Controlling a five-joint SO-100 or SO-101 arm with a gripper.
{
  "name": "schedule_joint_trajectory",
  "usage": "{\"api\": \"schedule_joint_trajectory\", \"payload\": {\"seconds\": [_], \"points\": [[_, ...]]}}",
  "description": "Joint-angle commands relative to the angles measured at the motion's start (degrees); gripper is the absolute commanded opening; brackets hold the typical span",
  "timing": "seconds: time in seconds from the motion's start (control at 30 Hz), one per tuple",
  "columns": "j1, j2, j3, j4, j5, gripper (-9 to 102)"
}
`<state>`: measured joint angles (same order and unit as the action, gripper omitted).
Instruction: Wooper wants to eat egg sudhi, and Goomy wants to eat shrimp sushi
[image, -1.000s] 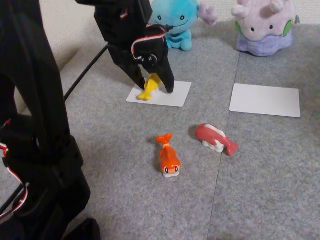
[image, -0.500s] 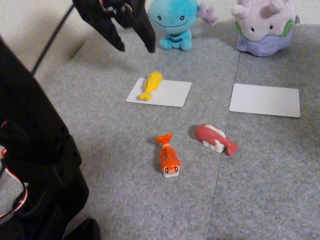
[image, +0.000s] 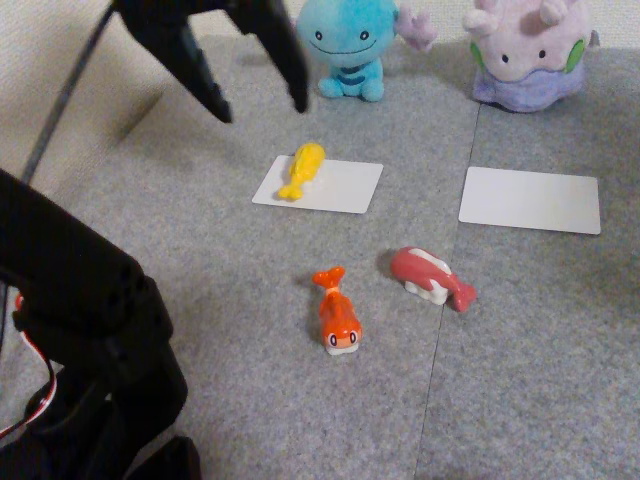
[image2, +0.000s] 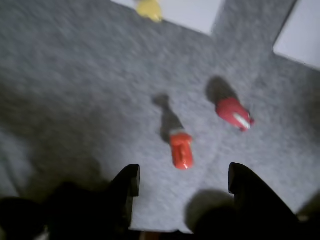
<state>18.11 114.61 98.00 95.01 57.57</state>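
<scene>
fingers (image: 258, 108) partly open; holding nothing

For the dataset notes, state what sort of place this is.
Probably a home floor play setup, not a lab: grey carpet tiles against a pale wall, plush toys Wooper and Goomy behind white cards, toy sushi like the shrimp sushi.

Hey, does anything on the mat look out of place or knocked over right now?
Slightly. The egg sushi lies off-centre on the white card before Wooper, its tail near the card's left edge. The shrimp sushi and the pink-red sushi lie on bare carpet. Nothing looks spilled or damaged.
</scene>
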Motion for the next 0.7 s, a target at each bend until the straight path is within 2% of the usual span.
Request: {"api": "schedule_joint_trajectory", "payload": {"seconds": [0.0,0.17,0.33,0.67], "points": [[5.6,1.6,-1.1,2.1,-7.1,21],[12.0,1.5,3.3,2.3,-14.9,21],[12.6,2.2,12.4,1.0,-18.3,21],[12.9,2.2,27.9,-12.6,-22.1,21]]}}
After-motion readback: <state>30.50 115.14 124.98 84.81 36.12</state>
